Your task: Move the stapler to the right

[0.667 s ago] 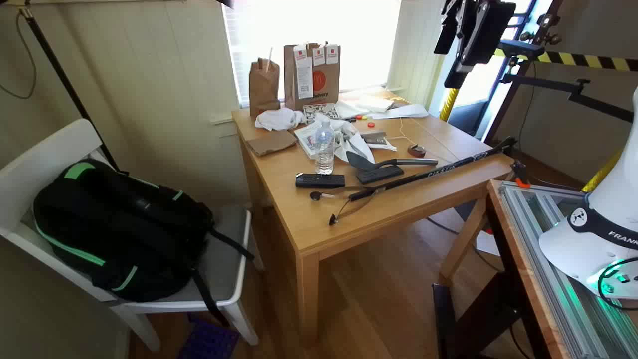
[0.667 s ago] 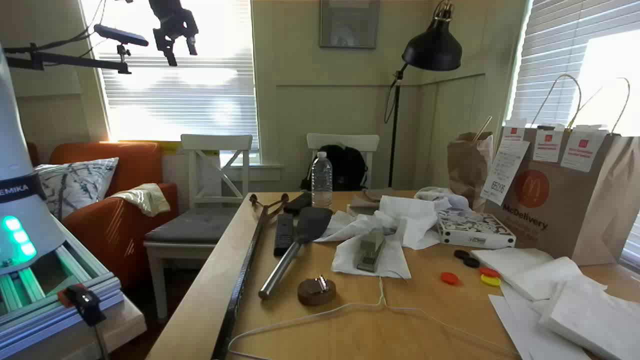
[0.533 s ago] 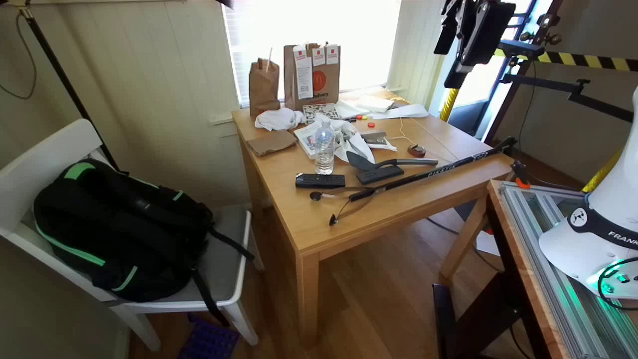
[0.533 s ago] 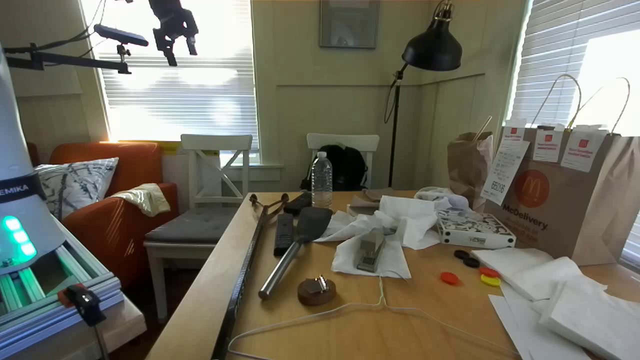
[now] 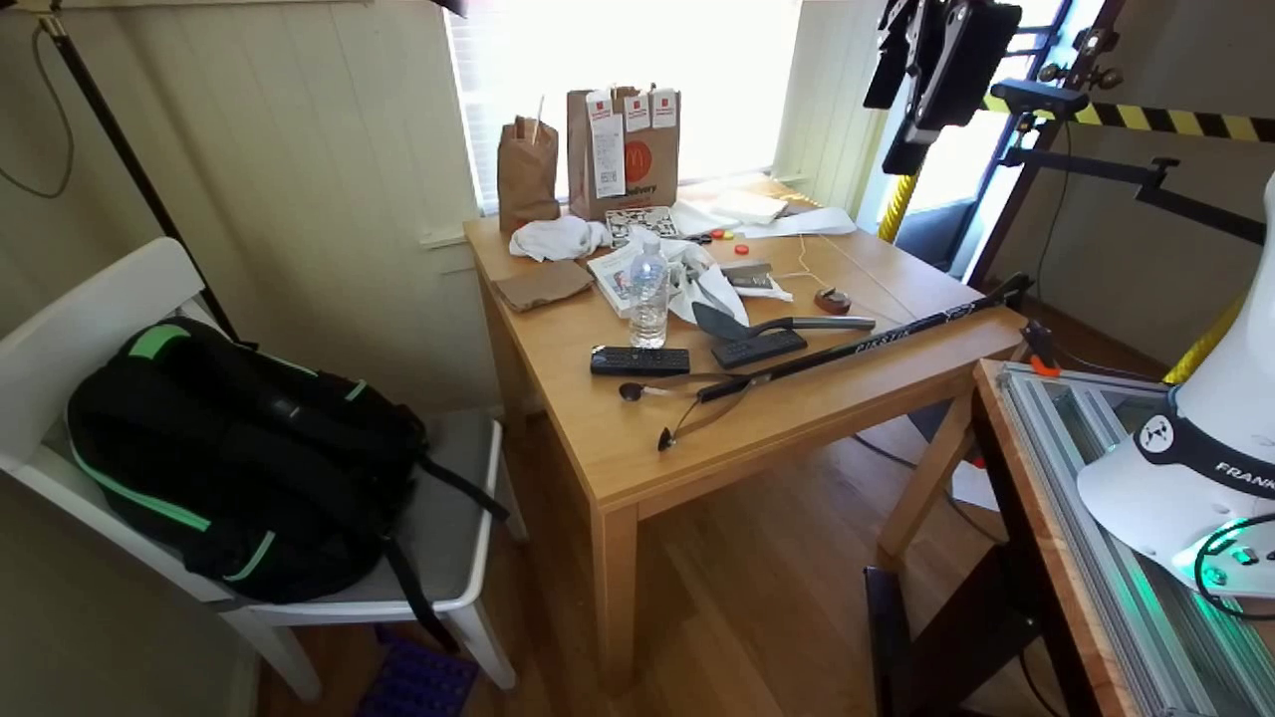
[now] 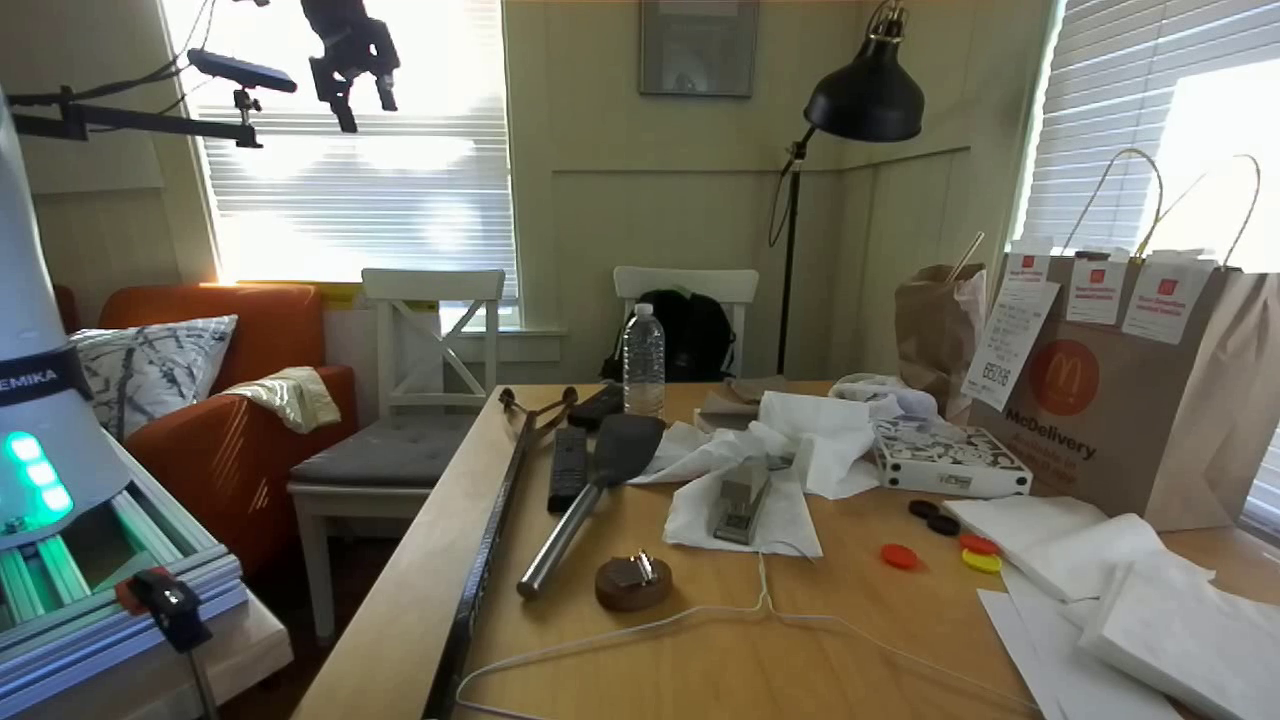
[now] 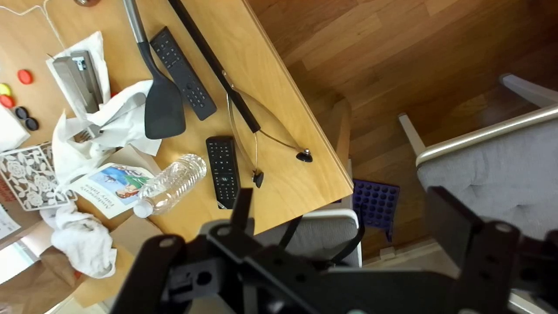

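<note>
The grey stapler (image 7: 77,80) lies on a white napkin on the wooden table, at the upper left of the wrist view. It also shows in both exterior views (image 5: 747,275) (image 6: 742,502), where crumpled white paper lies close beside it. My gripper (image 7: 341,194) is open, with its fingers wide apart and nothing between them. It hangs high in the air, well above the table and away from the stapler, at the top of both exterior views (image 5: 890,134) (image 6: 367,115).
A clear bottle (image 6: 643,362) stands upright on the table. A black spatula (image 6: 625,450), two remotes (image 5: 639,360) (image 5: 759,348), a long black pick-up tool (image 5: 847,349) and a brown round object (image 6: 633,585) lie near the stapler. Paper bags (image 6: 1120,400) stand by the window.
My gripper has shifted slightly, a little left in one of the exterior views and a little right in an exterior view facing it. The stapler and the table items have not moved.
</note>
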Robot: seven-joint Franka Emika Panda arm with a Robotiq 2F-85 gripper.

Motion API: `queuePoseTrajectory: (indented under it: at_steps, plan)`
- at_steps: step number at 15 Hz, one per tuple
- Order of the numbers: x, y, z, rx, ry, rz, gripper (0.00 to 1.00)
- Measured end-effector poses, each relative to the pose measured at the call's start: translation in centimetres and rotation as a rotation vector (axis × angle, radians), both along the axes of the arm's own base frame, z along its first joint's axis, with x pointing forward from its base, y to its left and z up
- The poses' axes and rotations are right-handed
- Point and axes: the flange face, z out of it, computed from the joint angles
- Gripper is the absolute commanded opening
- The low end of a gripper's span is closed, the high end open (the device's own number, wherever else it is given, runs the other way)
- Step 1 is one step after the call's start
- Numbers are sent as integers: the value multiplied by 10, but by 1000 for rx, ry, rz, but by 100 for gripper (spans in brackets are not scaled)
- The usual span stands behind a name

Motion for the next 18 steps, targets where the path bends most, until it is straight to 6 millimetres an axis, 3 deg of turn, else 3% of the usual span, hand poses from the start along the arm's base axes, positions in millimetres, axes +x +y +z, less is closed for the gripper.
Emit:
queuePoseTrajectory:
  at_steps: [3,9,14,18]
  plan:
    - [17,-33,-9,38,-16,-70,100]
    - [57,-153,-50,110,-53,-242,100]
    - [70,-236,-78,151,-2,-257,100]
    - [74,-290,-103,200,52,-206,100]
